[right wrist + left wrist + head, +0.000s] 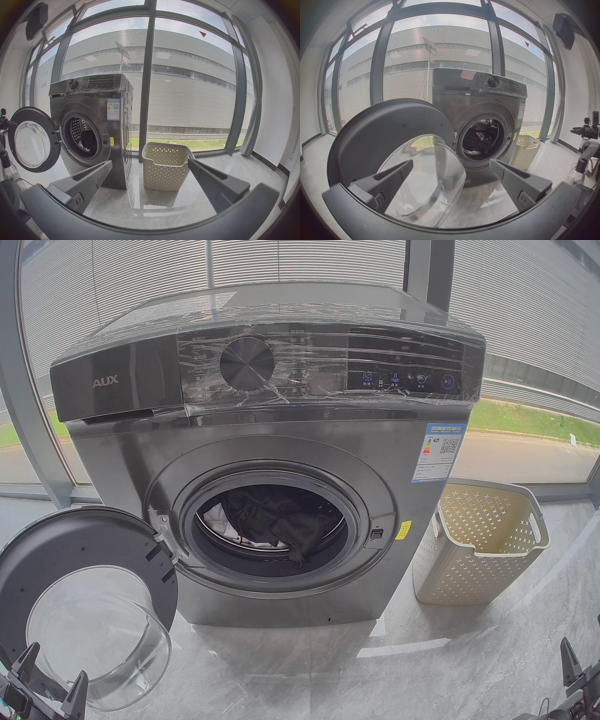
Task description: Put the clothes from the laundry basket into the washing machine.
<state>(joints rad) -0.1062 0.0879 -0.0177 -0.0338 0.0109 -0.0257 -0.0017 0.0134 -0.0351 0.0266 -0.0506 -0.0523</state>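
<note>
Clothes (278, 521), dark with a little white, lie inside the washer (125, 452) in the centre of the frame. Its door (81, 546) stands open at lower left; the basket (450, 577) at right looks empty. Left gripper (55, 671) and right gripper (149, 165) have jaws apart, holding nothing. I judge loading done: push the hanging cloth deeper, away from the rim.

Bright daylight pours through the windows (193, 93) behind the washer (125, 459). Glare streaks the film (281, 315) on its top, the floor (475, 646) gleams, and its inside is dark. Wrist-view edges bow and darken.
</note>
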